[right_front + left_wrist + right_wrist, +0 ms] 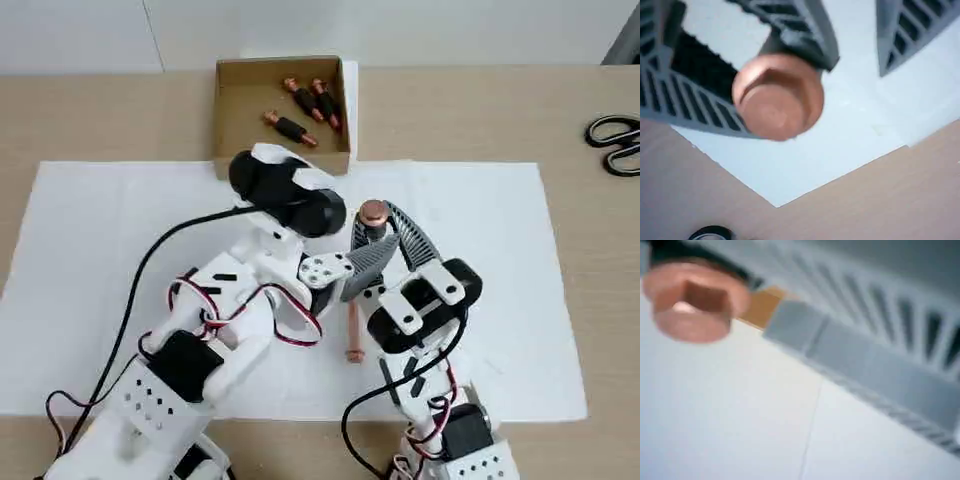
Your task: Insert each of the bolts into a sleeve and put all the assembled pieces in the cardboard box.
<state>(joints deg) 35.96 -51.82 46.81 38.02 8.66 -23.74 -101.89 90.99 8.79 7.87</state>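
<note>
1. Right gripper (374,228): the grey fingers (410,235) curve in from either side and meet at a black sleeve (372,233), gripping it narrowly. The sleeve is held upright above the white sheet (100,250).

2. Bolt (373,211): its copper head sits on top of the held sleeve and faces upward. In the left wrist view the head (777,97) appears end-on and close, over a corner of the sheet (840,150). In the right wrist view the head (692,300) lies in front of the sheet (740,415).

3. Left gripper (350,270): it is positioned just beside the held sleeve, on the left arm's side. It cannot be told whether it grips anything.

4. Second bolt (354,328): it lies flat on the sheet between the two arms, with no sleeve on it, near the right arm.

5. Box (228,110): it is cardboard, open-topped, and stands at the far edge of the sheet. It contains three assembled pieces (copper ends, black middles): one (290,128) near the centre and two (303,98) (327,102) side by side by the far right corner.

6. Scissors (615,142): they rest on the bare table (100,110) to the far right, well apart from the sheet.
</note>
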